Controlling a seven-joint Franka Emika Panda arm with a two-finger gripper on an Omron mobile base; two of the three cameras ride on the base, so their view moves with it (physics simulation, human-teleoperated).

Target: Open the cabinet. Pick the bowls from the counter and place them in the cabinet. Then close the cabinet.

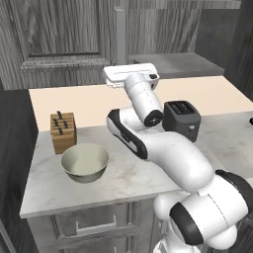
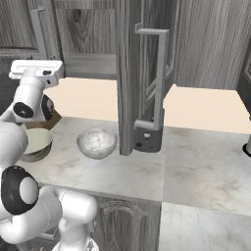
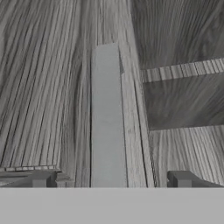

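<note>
The table [image 1: 128,178] is a light grey marble-look slab with faint brownish veins and a thick pale edge, set on grey drawer fronts [image 1: 94,222]; behind it runs a plain peach-beige wall strip [image 1: 89,101]. Above that strip hangs the cabinet [image 1: 54,39], grey wood-grain with panelled doors. Its right door [image 2: 128,73] stands swung open, edge-on over the table in the right base view, its long bar handle [image 2: 158,78] facing right; the grey shelf [image 1: 178,64] shows inside. Its left door is shut, and the hand [image 3: 109,179] is raised close in front of that door's vertical bar handle [image 3: 107,118], fingers spread wide to either side of the bar and holding nothing. On the table, the beige-olive bowl [image 1: 85,162] sits near the front edge, just in front of a wooden knife block [image 1: 63,131]. The white-grey speckled bowl [image 2: 97,142] rests to the right of it, just left of the open door's lower edge. A dark toaster [image 1: 182,118] stands toward the back of the table. No writing or labels can be read anywhere.
</note>
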